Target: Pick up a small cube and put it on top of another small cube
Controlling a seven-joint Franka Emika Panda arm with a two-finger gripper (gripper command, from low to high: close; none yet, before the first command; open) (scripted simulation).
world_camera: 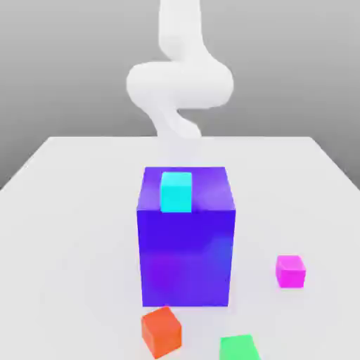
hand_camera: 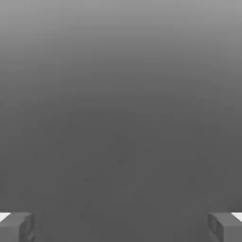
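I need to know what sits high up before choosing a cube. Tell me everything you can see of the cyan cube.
The cyan cube is small, plain and smooth, uniformly coloured, its top lighter than its front. It rests upright and square on the top face of the large blue-purple block, near that face's front edge, slightly toward the exterior view's left. Nothing else touches it.

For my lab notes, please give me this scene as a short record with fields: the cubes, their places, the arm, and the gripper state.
surface: white table
large block: blue-purple block, near the table's middle
cyan cube: small cyan cube, resting on top of the large block
magenta cube: small magenta cube, on the table at the exterior view's right of the block
red cube: small red cube, on the table in front of the block, turned at an angle
green cube: small green cube, on the table, cut by the picture's edge
arm: white arm, behind the block
gripper: gripper, fingers wide apart, holding nothing
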